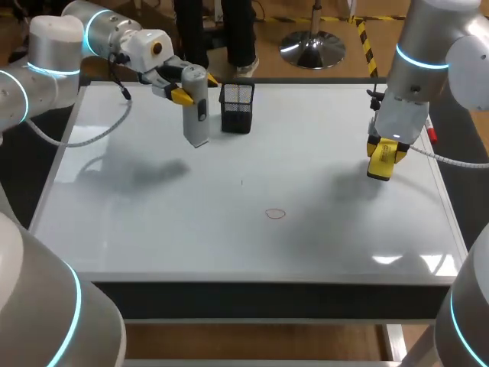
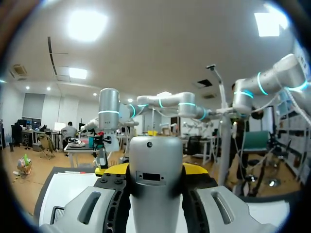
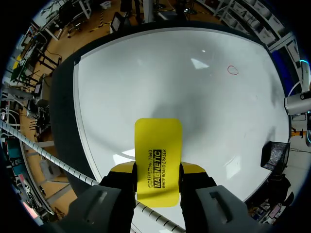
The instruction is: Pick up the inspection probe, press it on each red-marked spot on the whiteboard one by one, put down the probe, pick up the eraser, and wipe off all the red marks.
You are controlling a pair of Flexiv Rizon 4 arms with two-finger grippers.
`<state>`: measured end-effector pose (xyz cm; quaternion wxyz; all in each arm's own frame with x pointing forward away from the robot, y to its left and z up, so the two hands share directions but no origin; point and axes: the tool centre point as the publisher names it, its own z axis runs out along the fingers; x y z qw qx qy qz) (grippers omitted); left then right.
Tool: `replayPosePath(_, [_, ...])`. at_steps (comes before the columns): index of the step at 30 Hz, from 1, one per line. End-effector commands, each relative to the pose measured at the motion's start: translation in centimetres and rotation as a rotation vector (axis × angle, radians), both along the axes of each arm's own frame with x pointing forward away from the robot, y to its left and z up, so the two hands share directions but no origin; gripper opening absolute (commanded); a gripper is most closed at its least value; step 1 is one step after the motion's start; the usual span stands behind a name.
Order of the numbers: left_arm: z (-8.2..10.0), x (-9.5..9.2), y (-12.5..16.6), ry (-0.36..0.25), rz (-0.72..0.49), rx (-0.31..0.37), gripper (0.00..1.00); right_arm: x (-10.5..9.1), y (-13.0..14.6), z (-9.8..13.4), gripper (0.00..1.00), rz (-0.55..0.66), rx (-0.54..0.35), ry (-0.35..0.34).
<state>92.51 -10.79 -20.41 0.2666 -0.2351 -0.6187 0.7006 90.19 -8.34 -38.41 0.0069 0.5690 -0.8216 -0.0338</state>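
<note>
head view: whiteboard (image 1: 153, 229) edge lies closest to you; one red mark (image 1: 275, 213), well in front of the mesh basket (image 1: 237, 107). your left gripper (image 1: 187, 93) holds the probe (image 1: 196, 115) upright just beside the basket. your right gripper (image 1: 382, 157) holds the eraser (image 1: 380, 162), well to the basket's right.
left wrist view: fingers clamp the probe from both sides.
right wrist view: fingers clamp the eraser; red mark well apart from the basket.

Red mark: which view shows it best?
Head view: the red mark lies on bare whiteboard, unobstructed. Right wrist view shows it small, far ahead of the eraser. Left wrist view misses it.
</note>
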Motion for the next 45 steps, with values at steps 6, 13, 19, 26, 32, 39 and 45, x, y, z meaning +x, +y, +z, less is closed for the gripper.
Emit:
replayPosePath(6, [-1.1, 1.3, 2.0, -0.004, -0.135, -0.015, 0.0, 0.1, 0.0, 0.1, 0.0, 0.002, -0.004, 0.0])
replayPosePath(13, [-0.4, 0.9, 2.6, -0.028, -0.138, -0.015, 0.0, 0.1, 0.0, 0.1, 0.0, 0.002, -0.004, 0.0])
replayPosePath(19, [-0.4, 0.9, 2.6, -0.028, -0.138, -0.015, 0.0, 0.1, 0.0, 0.1, 0.0, 0.002, -0.004, 0.0])
replayPosePath(26, [-0.4, 0.9, 2.6, -0.028, -0.138, -0.015, 0.0, 0.1, 0.0, 0.1, 0.0, 0.002, -0.004, 0.0])
replayPosePath(32, [-0.4, 0.9, 2.6, -0.028, -0.138, -0.015, 0.0, -1.1, 2.5, 0.1, 0.0, 0.059, -0.035, 0.01])
replayPosePath(39, [-0.4, 0.9, 2.6, -0.028, -0.138, -0.015, 0.0, -3.0, 7.1, 0.5, 0.0, 0.183, -0.058, -0.012])
replayPosePath(45, [-0.4, 0.9, 2.6, -0.028, -0.138, -0.015, 0.0, -4.9, 12.0, 0.4, 0.0, 0.267, -0.056, -0.02])
